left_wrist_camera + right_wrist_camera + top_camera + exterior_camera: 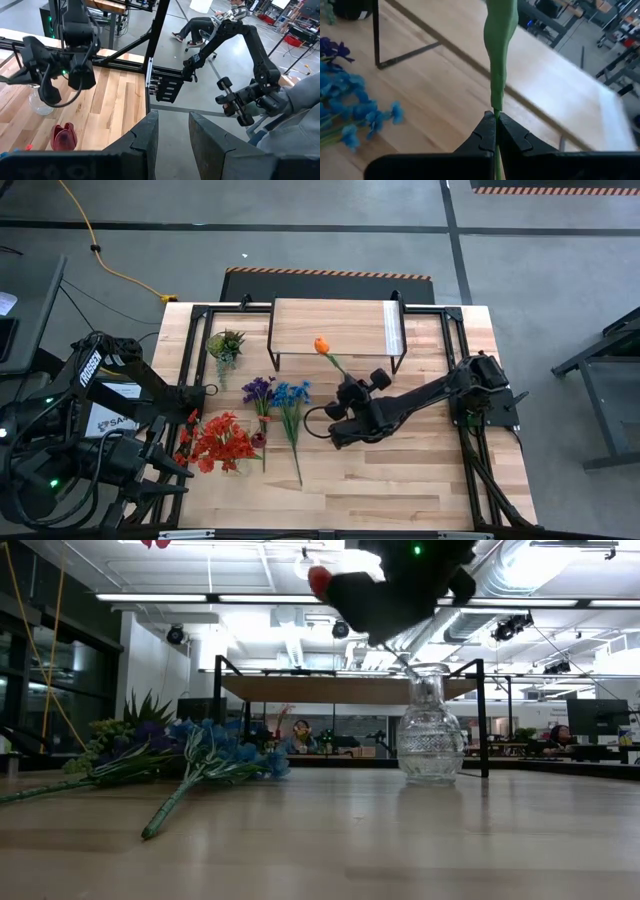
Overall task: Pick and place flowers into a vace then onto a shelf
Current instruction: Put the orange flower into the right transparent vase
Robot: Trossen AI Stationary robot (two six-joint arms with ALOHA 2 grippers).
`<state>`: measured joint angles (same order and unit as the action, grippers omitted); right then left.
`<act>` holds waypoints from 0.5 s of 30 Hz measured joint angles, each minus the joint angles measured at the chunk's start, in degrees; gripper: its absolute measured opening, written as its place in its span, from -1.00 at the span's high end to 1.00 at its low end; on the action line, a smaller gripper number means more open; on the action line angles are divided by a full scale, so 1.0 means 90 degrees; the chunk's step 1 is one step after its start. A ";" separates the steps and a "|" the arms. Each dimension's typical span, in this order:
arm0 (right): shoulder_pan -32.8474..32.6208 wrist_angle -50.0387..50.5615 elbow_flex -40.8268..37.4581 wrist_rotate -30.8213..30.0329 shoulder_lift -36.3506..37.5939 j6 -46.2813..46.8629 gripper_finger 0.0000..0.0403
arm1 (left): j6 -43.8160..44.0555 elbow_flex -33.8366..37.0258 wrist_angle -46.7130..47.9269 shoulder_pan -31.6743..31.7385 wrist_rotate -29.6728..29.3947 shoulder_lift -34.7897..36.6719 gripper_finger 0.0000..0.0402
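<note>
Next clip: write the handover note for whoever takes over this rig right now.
Right gripper: shut on the green stem of the orange-bloomed flower, held above the clear glass vase at mid-table.
Left gripper: open, empty, parked off the table's left edge.
Red flowers stand upright, purple and blue ones lie on the tabletop, left of centre.
Low light-wood shelf on black legs: bare, at the far edge.
Done: orange flower picked.
Left: stem into the vase, remaining flowers, then the shelf.
</note>
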<state>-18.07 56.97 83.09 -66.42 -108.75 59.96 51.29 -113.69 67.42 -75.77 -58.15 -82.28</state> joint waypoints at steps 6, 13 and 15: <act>-0.0038 -0.0456 -0.0325 0.0121 0.0012 0.0121 1.00 | 0.0000 0.0000 0.0000 0.0000 0.0000 0.0002 0.29; -0.0038 -0.0458 -0.0311 0.0116 0.0012 0.0021 1.00 | 0.0000 0.0000 0.0000 0.0000 0.0000 0.0002 0.29; -0.0038 -0.0407 -0.0311 0.0156 0.0012 0.0010 0.99 | 0.0000 0.0000 0.0000 0.0000 0.0000 0.0002 0.29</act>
<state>-18.41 53.31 80.29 -65.01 -108.64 60.05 51.29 -113.69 67.42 -75.77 -58.15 -82.26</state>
